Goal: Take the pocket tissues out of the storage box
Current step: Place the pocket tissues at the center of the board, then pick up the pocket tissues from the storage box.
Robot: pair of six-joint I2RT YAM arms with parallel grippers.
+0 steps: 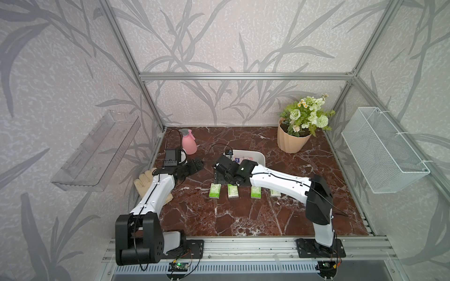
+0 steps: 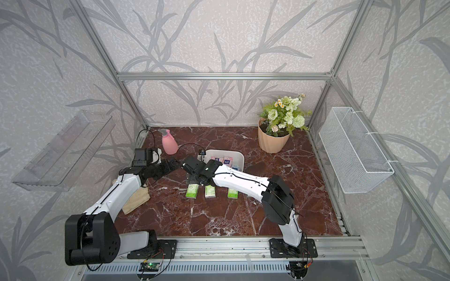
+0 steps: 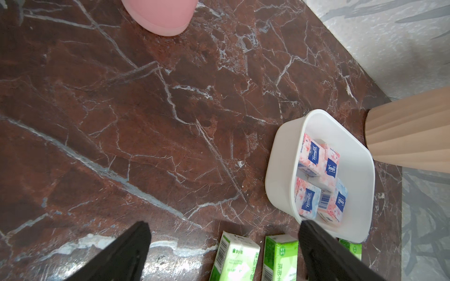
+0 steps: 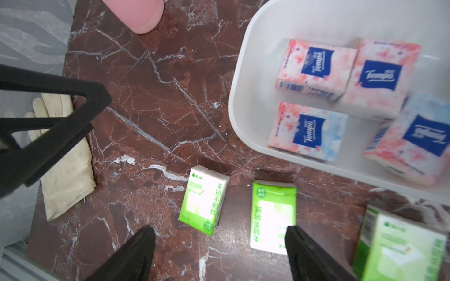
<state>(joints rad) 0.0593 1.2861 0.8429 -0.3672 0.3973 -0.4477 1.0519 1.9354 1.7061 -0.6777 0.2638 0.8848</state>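
Right tool (image 4: pixel 219 230) — jaws apart, empty — hung over green pocket tissues (image 4: pixel 204 199) lying on desk (image 4: pixel 158 97); four more packets (image 4: pixel 314 68) lay in storage box (image 4: pixel 239 102). Left tool (image 3: pixel 225 223) likewise apart, empty.

Four tissue packets (image 4: pixel 314 70) lie in the box (image 1: pixel 261 157); a row of four packets (image 1: pixel 233 191) lies just before it; a spray bottle (image 1: pixel 189 143) stands behind-left; a flowerpot (image 1: pixel 292 142) behind-right; a glove (image 1: pixel 143 181) well left.

Four green-and-white packets (image 1: pixel 215 190) and four pink-and-blue packets (image 4: pixel 314 69) are seen. There is one storage box (image 3: pixel 282 158), one spray bottle (image 1: pixel 189 143) and one flowerpot (image 1: pixel 291 143).
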